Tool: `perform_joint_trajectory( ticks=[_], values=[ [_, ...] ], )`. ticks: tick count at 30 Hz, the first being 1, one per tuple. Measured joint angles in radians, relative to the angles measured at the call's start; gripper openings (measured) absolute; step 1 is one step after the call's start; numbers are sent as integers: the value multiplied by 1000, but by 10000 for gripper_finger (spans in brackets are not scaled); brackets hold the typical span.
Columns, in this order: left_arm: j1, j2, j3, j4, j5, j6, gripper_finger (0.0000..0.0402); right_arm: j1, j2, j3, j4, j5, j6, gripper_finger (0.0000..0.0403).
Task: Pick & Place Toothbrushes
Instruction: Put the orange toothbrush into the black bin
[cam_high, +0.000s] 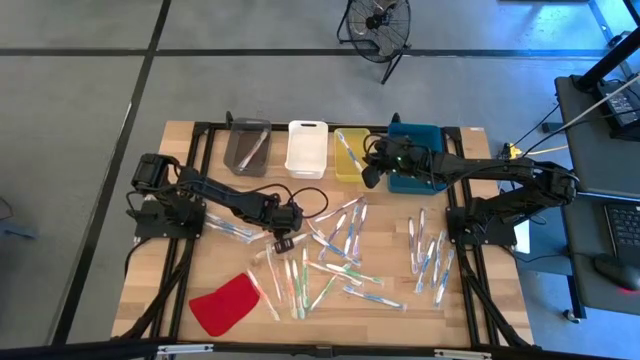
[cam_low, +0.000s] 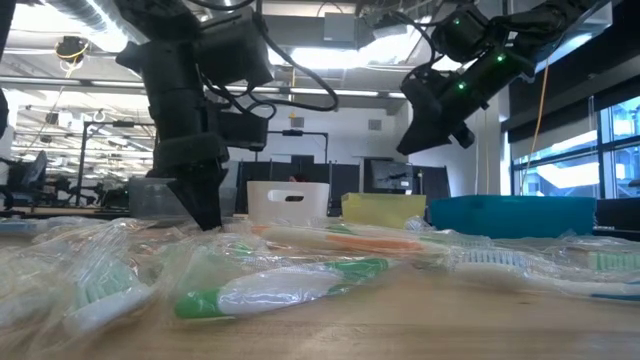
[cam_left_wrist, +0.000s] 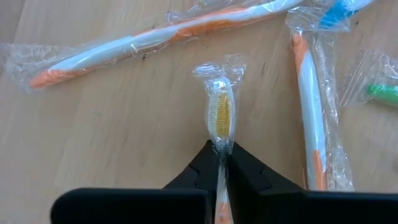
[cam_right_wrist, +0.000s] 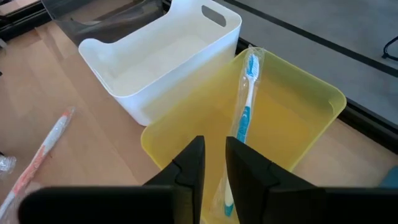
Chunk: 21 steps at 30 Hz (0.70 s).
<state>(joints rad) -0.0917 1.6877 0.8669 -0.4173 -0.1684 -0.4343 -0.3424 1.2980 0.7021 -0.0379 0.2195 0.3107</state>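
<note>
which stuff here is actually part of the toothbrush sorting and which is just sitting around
Part of the job:
- loose wrapped toothbrushes on the table
- orange toothbrush pinched in the left gripper
- blue toothbrush in the yellow bin, under the right gripper
- white bin, grey bin, blue bin

Just lying about:
- red cloth
- floor fan

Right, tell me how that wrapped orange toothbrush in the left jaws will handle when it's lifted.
The left gripper is shut on the orange toothbrush near its head, so the long handle will probably droop or swing. Its clear crinkly wrapper looks slick, so it may slip or twist in the jaws. It looks slim and light, so it should lift easily off the table.
</note>
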Motion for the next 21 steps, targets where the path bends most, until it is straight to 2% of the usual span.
perform_joint_trajectory(
  ticks=[12,21],
  values=[
    [0,-149,0,17,-28,-80,8,0,0,0,-26,0,0,74],
    [2,-272,1,27,-109,-87,8,0,0,0,-31,0,-3,85]
  ],
)
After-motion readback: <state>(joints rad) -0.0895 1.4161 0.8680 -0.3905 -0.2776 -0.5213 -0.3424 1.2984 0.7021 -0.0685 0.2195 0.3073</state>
